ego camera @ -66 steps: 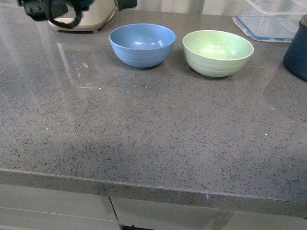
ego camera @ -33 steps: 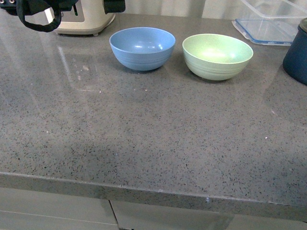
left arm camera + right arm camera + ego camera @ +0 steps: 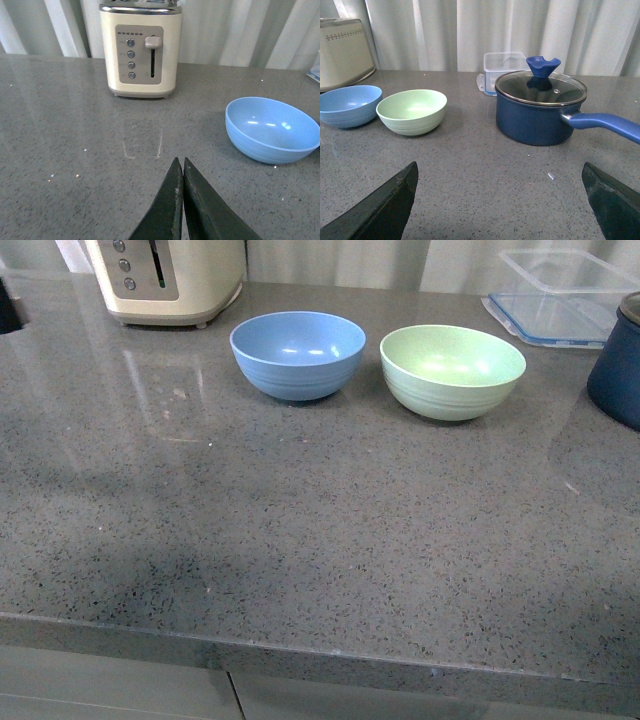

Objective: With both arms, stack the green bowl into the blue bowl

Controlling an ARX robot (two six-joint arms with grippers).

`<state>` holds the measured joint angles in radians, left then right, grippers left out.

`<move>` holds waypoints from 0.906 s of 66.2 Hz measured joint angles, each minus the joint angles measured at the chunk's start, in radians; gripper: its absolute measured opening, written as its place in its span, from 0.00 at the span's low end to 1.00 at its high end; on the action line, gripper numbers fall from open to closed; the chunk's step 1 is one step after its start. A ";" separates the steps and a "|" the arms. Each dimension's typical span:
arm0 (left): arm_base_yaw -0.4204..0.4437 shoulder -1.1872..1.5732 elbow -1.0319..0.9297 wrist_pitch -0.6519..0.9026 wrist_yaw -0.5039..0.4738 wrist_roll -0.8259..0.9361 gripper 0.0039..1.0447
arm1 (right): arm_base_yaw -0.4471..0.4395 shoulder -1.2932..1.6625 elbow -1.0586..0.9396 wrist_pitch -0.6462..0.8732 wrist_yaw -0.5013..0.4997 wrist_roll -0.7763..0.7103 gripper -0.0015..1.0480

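Navy pot [image 3: 620, 365] and toaster [image 3: 170, 280] partly off-frame

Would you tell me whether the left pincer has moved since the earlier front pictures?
Yes. The left pincer covered the toaster before; it has since swung off leftward, leaving the toaster uncovered.

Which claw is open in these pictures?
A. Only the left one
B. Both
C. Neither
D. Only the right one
D: the right claw has its fingers spread far apart, while the left claw has its fingers pressed together.
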<state>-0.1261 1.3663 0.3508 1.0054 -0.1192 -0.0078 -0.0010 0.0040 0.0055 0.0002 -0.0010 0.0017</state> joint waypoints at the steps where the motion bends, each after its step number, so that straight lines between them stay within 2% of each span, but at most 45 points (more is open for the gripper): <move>1: 0.002 -0.007 -0.007 0.000 0.001 0.000 0.03 | 0.000 0.000 0.000 0.000 0.000 0.000 0.90; 22: 0.052 -0.226 -0.180 -0.045 0.050 0.000 0.03 | 0.000 0.000 0.000 0.000 0.000 0.000 0.90; 26: 0.094 -0.268 -0.209 -0.065 0.107 0.000 0.03 | 0.000 0.000 0.000 0.000 0.000 0.000 0.90; 32: 0.120 -0.280 -0.253 -0.021 0.112 0.000 0.03 | 0.000 0.000 0.000 0.000 0.000 0.000 0.90; 60: 0.124 -0.637 -0.328 -0.302 0.118 0.000 0.03 | 0.000 0.000 0.000 0.000 0.000 0.000 0.90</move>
<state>-0.0021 0.7292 0.0223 0.7036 -0.0010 -0.0078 -0.0010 0.0040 0.0055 0.0002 -0.0013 0.0017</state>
